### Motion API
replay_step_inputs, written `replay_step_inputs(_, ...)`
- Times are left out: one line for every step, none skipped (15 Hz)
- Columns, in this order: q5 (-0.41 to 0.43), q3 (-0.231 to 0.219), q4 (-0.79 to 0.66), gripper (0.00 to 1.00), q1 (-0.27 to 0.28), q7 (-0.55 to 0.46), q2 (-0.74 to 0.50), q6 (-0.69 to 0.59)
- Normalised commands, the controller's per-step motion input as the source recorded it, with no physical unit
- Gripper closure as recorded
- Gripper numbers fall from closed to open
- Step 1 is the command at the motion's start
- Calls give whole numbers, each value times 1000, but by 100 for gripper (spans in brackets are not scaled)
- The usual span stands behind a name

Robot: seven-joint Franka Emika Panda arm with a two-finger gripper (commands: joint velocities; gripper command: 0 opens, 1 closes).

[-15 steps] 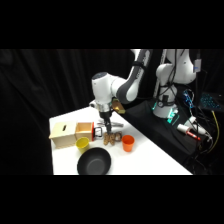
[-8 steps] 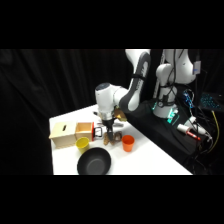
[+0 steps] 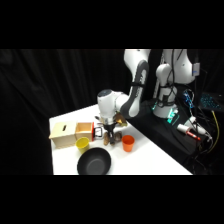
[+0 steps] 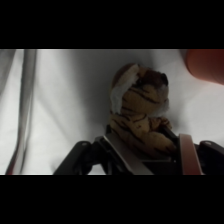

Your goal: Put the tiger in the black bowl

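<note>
Tan-brown tiger (image 4: 141, 112) fills the middle of the wrist view, sitting on the white table (image 4: 65, 100), striped body right at the black linkage and between the two fingers, head pointing away from the wrist. Gripper (image 4: 145, 150) is low around it; fingers look set either side of the body, one pale pad (image 4: 186, 152) showing on the left, a reddish-brown one on the right, but whether they have closed on the toy I cannot tell, contact is hidden by the body.

Side view, left to right: wooden box (image 3: 71, 134), yellow cup (image 3: 82, 145), black bowl (image 3: 94, 163) at the near edge, then the gripper (image 3: 107, 135) down at the table with the tiger (image 3: 112, 140) under it as a dark blur, then the orange cup (image 3: 128, 143) just beside.

Key relation: bowl lies toward the camera and a bit left of the gripper, near but not touching, yellow cup just behind its rim. Likely next: grip, lift clear, carry toward the near-left over the bowl, avoid clipping the yellow cup.
</note>
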Motion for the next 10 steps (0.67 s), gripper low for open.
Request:
replay_step_inputs(-12, -108, -29, 59, 149, -28, -79, 78)
replay_step_inputs(-33, -111, -38, 68, 152, -25, -118, 14)
replay_step_inputs(-34, -81, -35, 75, 127, -63, -165, -133)
replay_step_inputs(38, 24, -39, 84, 35, -171, -226, -273)
replay_step_inputs(-78, -68, -76, 91, 123, -90, -319, -297)
replay_step_inputs(-100, -66, -85, 97, 121, -95, -378, -353)
replay_step_inputs(-119, -62, -90, 97, 121, -92, -437, -392)
replay_step_inputs(-135, -52, -83, 94, 113, -97, -482, -417)
replay_step_inputs(-183, -61, -44, 93, 122, -81, -506, -485)
replay_step_inputs(-245, -77, 16, 94, 136, -42, -484, -540)
